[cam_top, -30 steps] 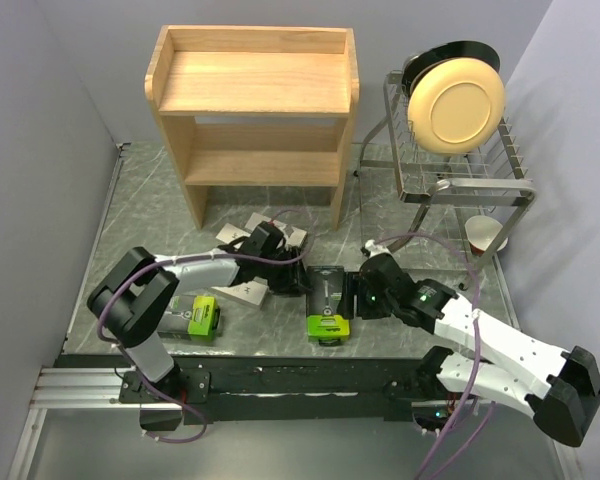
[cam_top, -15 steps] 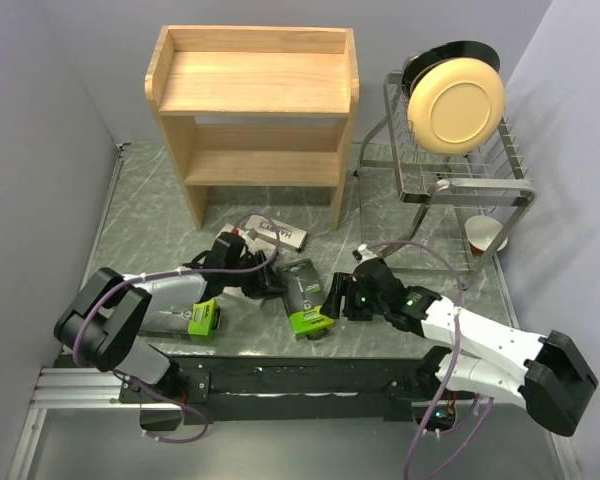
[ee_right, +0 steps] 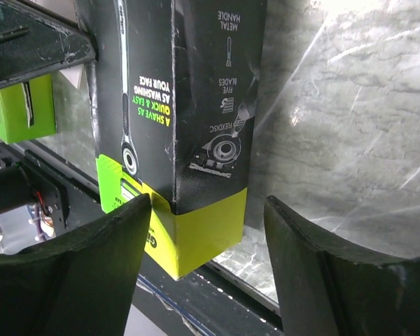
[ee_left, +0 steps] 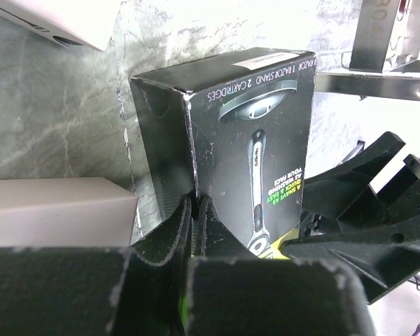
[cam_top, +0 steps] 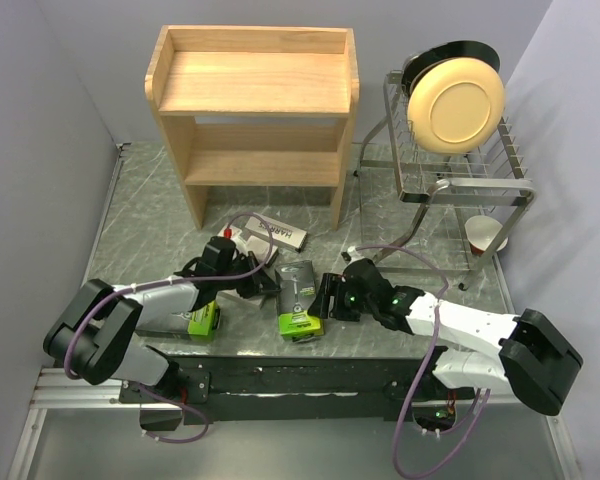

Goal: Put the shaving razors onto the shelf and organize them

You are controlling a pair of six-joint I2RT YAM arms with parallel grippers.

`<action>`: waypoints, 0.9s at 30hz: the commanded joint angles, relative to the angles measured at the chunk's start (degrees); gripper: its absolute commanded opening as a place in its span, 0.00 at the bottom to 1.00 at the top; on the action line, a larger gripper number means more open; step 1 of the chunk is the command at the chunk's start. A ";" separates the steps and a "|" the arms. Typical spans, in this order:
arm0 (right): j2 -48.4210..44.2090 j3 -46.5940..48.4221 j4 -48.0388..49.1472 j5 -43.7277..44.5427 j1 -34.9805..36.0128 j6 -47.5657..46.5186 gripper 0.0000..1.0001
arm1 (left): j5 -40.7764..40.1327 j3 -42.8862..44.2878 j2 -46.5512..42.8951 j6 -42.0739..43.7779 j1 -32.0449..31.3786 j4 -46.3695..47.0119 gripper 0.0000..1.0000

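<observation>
A black-and-lime pack (cam_top: 298, 298) lies on the desk (cam_top: 150, 215) between both hands. The left hand (cam_top: 267, 282), fingers pressed together, meets its left edge. The right hand (cam_top: 325, 297) is spread at its right.

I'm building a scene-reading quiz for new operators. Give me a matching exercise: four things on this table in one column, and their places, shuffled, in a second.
Things
1. shelf
2. cream plate
3. centre black-and-green pack
4. white box

Places
A. standing on edge in the wire rack
B. between the two grippers
C. lying on the table just in front of the shelf
D. at the back of the table, left of the rack

Pairs: 1-D, 2-A, 3-B, 4-C
</observation>
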 commanded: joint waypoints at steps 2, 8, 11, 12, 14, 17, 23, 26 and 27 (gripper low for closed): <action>0.73 0.60 4.17 -2.48 0.26 1.43 0.80 | -9.91 -4.61 2.96 2.96 1.13 -9.57 0.01; 4.16 -1.51 12.24 -6.96 -0.09 3.28 0.85 | -10.52 -5.22 5.95 2.88 1.48 -9.57 0.01; 7.05 -1.43 14.90 -8.46 -0.18 4.50 0.87 | -10.69 -4.79 7.61 2.70 1.92 -9.48 0.01; 8.54 -1.34 15.34 -8.73 -0.44 4.95 0.89 | -10.70 -4.87 7.97 2.79 2.00 -9.48 0.01; 10.04 -1.34 16.31 -9.69 -0.97 6.09 0.90 | -10.96 -4.87 8.94 2.96 2.79 -9.48 0.01; 12.33 -0.90 12.03 -8.56 -2.37 7.67 0.90 | -10.96 -4.96 9.82 2.79 3.76 -9.65 0.01; 12.16 -2.91 12.32 -8.72 -4.66 9.69 0.90 | -11.75 -5.66 9.03 1.91 3.68 -10.53 0.01; 12.33 -3.80 17.87 -9.60 -4.66 11.45 0.81 | -12.10 -5.75 8.42 1.82 3.68 -10.18 0.01; 12.68 -2.84 18.85 -10.83 -4.57 11.37 0.68 | -12.19 -5.75 8.15 1.82 3.68 -10.36 0.01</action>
